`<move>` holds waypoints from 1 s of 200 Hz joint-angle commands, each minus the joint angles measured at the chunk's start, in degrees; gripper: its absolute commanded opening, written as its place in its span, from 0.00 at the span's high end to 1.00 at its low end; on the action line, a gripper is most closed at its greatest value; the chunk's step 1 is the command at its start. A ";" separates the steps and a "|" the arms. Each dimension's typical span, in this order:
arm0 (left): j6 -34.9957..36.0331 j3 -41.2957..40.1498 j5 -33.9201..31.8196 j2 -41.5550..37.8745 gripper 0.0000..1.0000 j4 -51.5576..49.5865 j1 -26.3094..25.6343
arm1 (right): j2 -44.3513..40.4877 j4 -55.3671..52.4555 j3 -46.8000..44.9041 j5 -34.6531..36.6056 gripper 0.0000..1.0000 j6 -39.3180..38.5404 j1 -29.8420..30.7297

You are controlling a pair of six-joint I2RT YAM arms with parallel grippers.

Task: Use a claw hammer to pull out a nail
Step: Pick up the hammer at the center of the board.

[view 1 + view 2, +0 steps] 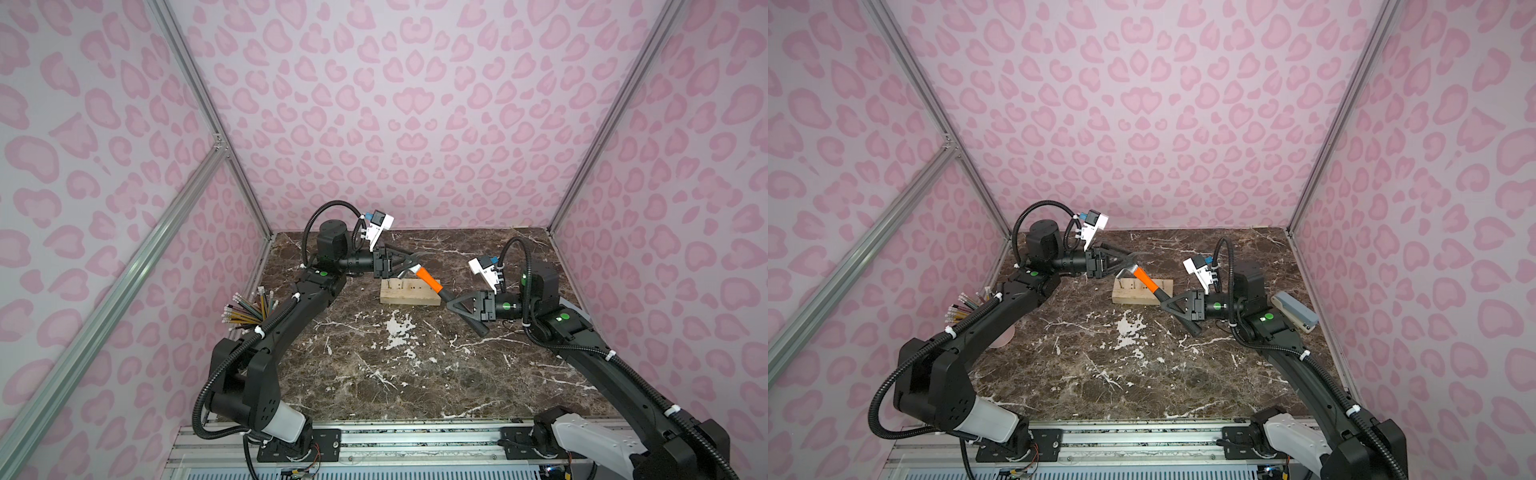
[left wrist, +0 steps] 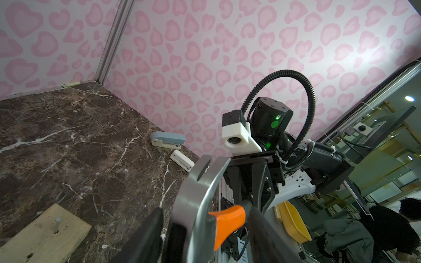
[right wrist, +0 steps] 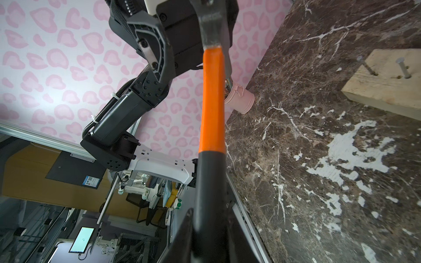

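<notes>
Claw hammer (image 1: 428, 281) is hovering near the block (image 1: 409, 297), right pincer (image 1: 451, 306) clamping its shaft, left pincer (image 1: 409, 266) straddling the head, grip unclear, and I'm passing it from right to left, next needing the left to close on the head and the right to let go.

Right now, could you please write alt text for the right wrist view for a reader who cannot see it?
The right hand grips the black shaft of the claw hammer, whose orange collar and steel head run away from the camera. On the marble table, a wooden block holds two protruding nails.
</notes>
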 commanded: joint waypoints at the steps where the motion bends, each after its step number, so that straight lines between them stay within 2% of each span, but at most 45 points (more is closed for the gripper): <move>1: 3.71 1.12 1.02 0.63 0.40 -3.77 -0.14 | 0.31 7.69 1.91 -4.08 1.00 -0.51 0.08; 18: 3.64 0.97 2.02 0.96 0.43 -3.79 -0.27 | 0.54 7.47 2.30 -4.14 1.00 -0.64 0.08; 61: 3.91 0.92 4.31 0.88 0.63 -4.52 -0.54 | 1.76 7.14 2.45 -4.58 1.00 -1.08 0.09; 96: 1.69 0.96 5.20 0.67 0.96 -2.01 -0.57 | 3.28 4.48 3.20 -4.35 0.99 -3.17 -0.25; 114: -0.23 0.65 4.69 0.48 0.97 -0.43 -0.54 | 4.22 2.69 4.05 -4.41 0.87 -4.37 -1.63; 132: -3.91 -0.43 2.96 0.14 0.97 3.00 -0.57 | 4.36 0.27 4.67 -3.05 0.69 -5.40 -4.12; 157: -7.70 -1.71 -1.04 -0.33 0.97 6.06 -0.49 | 3.68 -2.32 4.59 -0.05 0.54 -7.07 -9.06; 177: -10.05 -2.69 -3.75 -0.69 0.97 7.98 -0.45 | 2.25 -2.76 3.79 4.92 0.48 -7.53 -11.05; 200: -10.94 -3.06 -7.12 -1.40 0.97 7.66 -0.40 | 0.19 -4.45 3.68 14.00 0.41 -9.49 -11.44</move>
